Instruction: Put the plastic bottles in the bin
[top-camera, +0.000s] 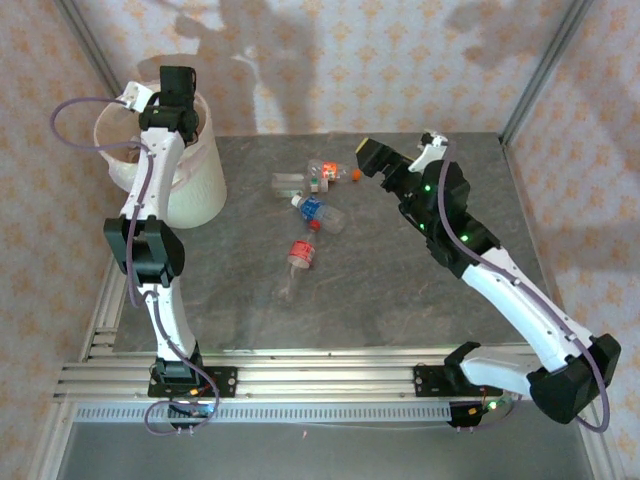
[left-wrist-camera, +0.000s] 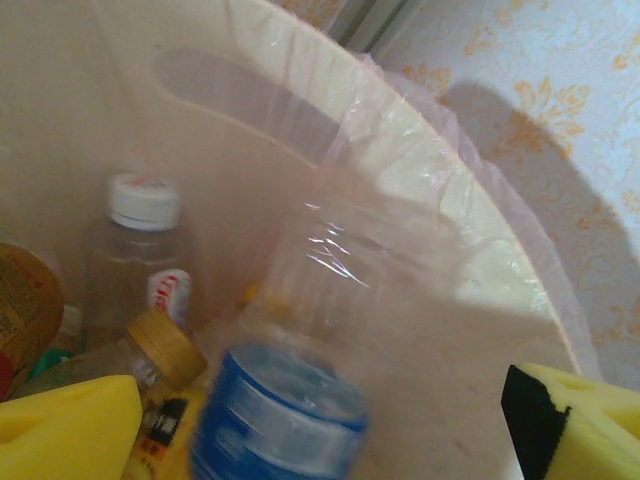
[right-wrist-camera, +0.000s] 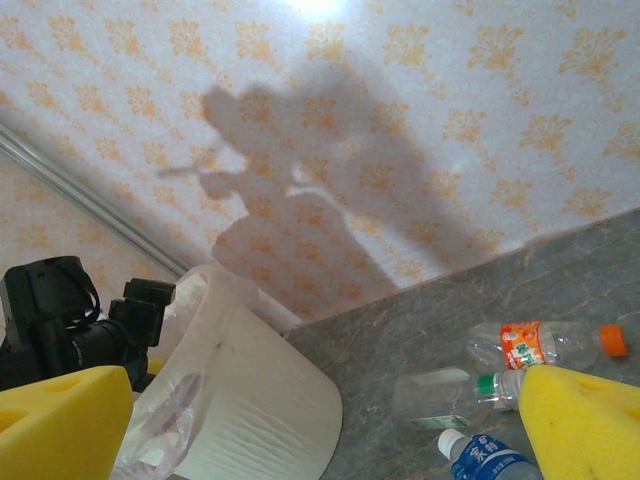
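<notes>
**A:** What are the left fingers (left-wrist-camera: 70, 430) doing?

**B:** They're spread wide over the bin (top-camera: 200, 190). A blurred blue bottle (left-wrist-camera: 280, 415) sits between and below them, and neither finger touches it. More bottles lie deeper, under the fingertips. I'd say that side grips nothing.

**A:** And the right fingers (right-wrist-camera: 590, 420)?

**B:** Also wide apart and empty, hanging above the bench (top-camera: 400, 290). Four bottles lie on the bench beyond them: the orange-label bottle (top-camera: 335, 172), the green-cap bottle (top-camera: 288, 183), the blue-label bottle (top-camera: 318, 212) and the red-label bottle (top-camera: 300, 255).

**A:** Which one is closest?

**B:** The orange-label one. It's just ahead of the right fingertips and lower, with its orange cap on the end nearer them. The others lie further out on the same side. All four are well apart from the left fingers, so the right arm looks better placed.

**A:** How does it lie?

**B:** On its side. In the right wrist view its length runs from one finger towards the other, in line with the gap. I'd expect the wrist to need a turn so the fingers close across the body
</notes>
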